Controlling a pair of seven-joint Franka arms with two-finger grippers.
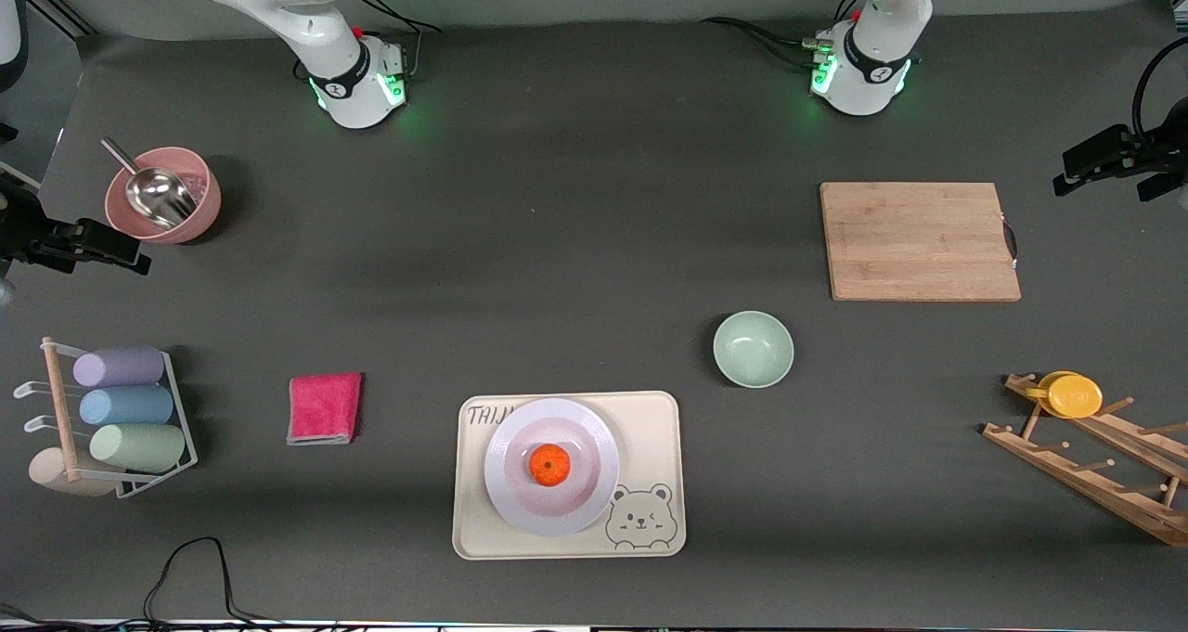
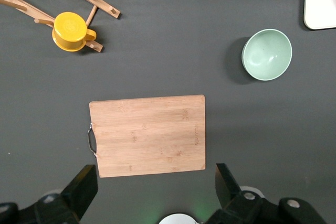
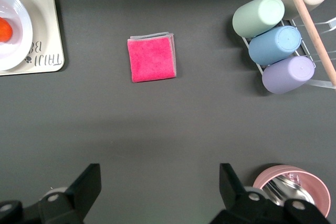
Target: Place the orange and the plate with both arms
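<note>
The orange [image 1: 548, 465] lies in the middle of the pale lavender plate [image 1: 506, 446]. The plate rests on a cream bear tray [image 1: 654, 432] near the front camera. Both also show at the edge of the right wrist view: the orange [image 3: 4, 30] and the plate [image 3: 18, 45]. Both grippers show at the side edges of the front view; both arms wait raised by their bases. My left gripper [image 2: 155, 182] is open and empty, high over the table by the cutting board [image 2: 147, 135]. My right gripper [image 3: 159, 177] is open and empty, high over bare table beside the pink bowl [image 3: 294, 187].
A mint-green bowl [image 1: 753, 349] stands beside the tray, toward the left arm's end. A wooden rack with a yellow cup [image 1: 1072, 394] is at that end. A pink cloth [image 1: 324, 408], a cup rack [image 1: 121, 419] and the pink bowl with a metal scoop [image 1: 162, 194] are toward the right arm's end.
</note>
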